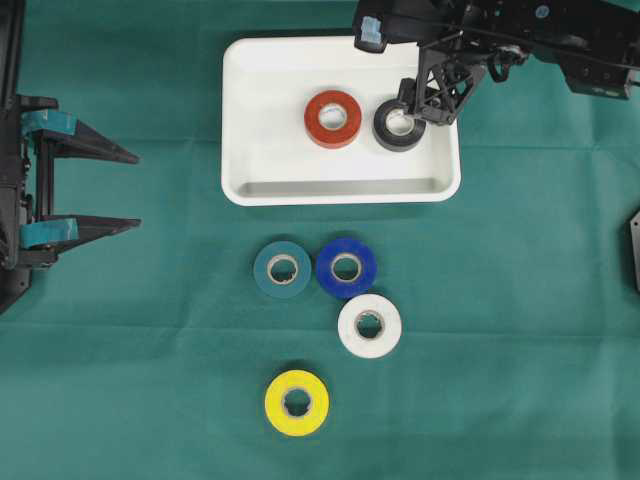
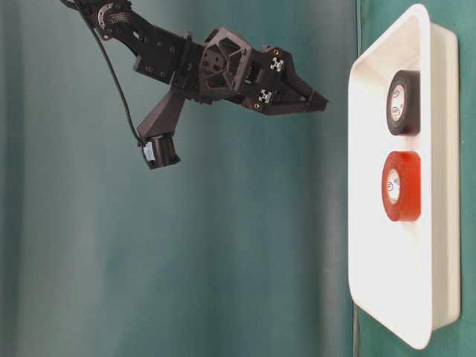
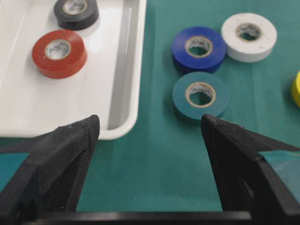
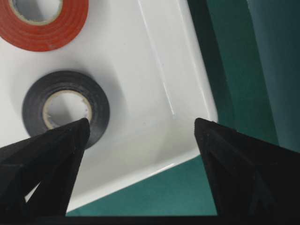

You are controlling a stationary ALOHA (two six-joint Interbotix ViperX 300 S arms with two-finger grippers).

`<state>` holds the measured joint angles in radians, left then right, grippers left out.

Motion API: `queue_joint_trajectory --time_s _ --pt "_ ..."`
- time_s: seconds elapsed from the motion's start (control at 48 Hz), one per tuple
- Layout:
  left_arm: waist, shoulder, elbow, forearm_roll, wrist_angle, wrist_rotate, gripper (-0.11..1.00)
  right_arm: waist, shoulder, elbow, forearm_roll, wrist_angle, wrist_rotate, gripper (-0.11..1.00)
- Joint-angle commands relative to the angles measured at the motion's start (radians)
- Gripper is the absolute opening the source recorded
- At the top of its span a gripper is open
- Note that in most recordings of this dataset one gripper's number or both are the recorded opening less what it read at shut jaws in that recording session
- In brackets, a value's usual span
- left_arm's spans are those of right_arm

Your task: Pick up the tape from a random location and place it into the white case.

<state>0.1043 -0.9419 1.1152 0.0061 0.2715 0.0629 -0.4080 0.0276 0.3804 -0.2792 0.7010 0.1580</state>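
The white case (image 1: 270, 120) lies at the back middle, and a red tape (image 1: 317, 120) and a black tape (image 1: 384, 130) rest flat inside it. My right gripper (image 1: 414, 101) hangs open above the case's right end, just over the black tape (image 4: 99, 101), with nothing between its fingers. The table-level view shows that gripper (image 2: 321, 103) well clear above the case (image 2: 368, 245). Four more tapes lie on the green cloth: teal (image 1: 266, 270), blue (image 1: 346, 249), white (image 1: 369, 345) and yellow (image 1: 296, 424). My left gripper (image 1: 137, 190) stands open and empty at the far left.
In the left wrist view the case's near corner (image 3: 126, 126) is ahead to the left and the teal tape (image 3: 180, 96) ahead to the right. The right wrist view looks down on the case's corner (image 4: 206, 112), with the red tape (image 4: 70, 30) further in.
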Motion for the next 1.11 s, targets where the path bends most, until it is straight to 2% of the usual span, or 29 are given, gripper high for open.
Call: queue_joint_trajectory --time_s 0.0,0.334,0.521,0.813,1.084 --pt "-0.002 0.006 -0.023 -0.003 -0.009 -0.002 0.83 0.048 -0.029 -0.017 0.002 -0.002 0.003 0.88" --pt "-0.002 0.005 -0.021 -0.003 -0.009 -0.015 0.83 0.242 -0.028 -0.017 0.011 -0.006 0.008 0.88" --pt "-0.002 0.005 -0.021 -0.003 -0.009 -0.015 0.83 0.327 -0.029 -0.017 0.017 -0.017 0.008 0.88" --pt "-0.002 0.005 -0.021 -0.003 -0.009 -0.015 0.83 0.341 -0.055 0.000 0.017 -0.026 0.003 0.88" --pt "-0.002 0.003 -0.021 -0.003 -0.009 -0.015 0.83 0.341 -0.222 0.109 0.021 -0.104 0.005 0.88"
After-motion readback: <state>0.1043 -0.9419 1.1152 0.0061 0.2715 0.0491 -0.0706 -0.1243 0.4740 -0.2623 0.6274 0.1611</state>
